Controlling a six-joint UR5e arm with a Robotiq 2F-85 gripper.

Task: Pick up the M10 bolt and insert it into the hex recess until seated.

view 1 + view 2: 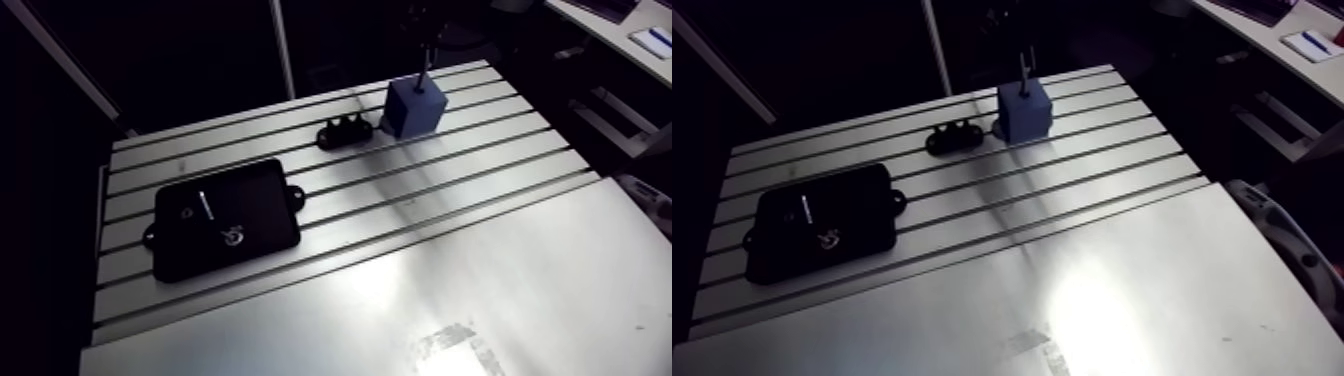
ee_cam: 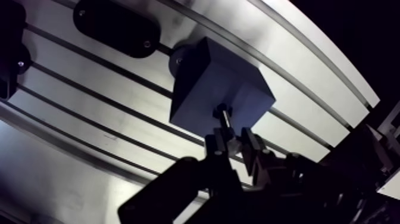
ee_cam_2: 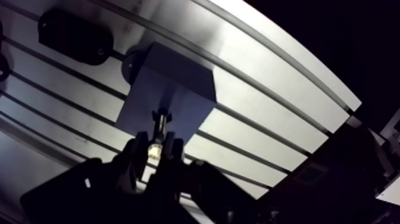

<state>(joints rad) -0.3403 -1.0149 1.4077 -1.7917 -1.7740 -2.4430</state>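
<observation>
While the claw [image 2: 232, 139] pinches the bolt [image 2: 222, 116] over the far blue block [image 2: 205, 83], any tilt could jam it on the recess rim.

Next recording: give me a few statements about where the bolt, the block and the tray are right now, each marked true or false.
1. The end effector is shut on the slim metal bolt. True.
2. The slim metal bolt lies in the flat black tray. False: it is held at the top face of the blue cube-shaped block.
3. The small ridged black fixture sits between the flat black tray and the blue cube-shaped block. True.
4. The blue cube-shaped block rests inside the flat black tray. False: it stands on the slotted aluminium table, well apart from the tray.
</observation>
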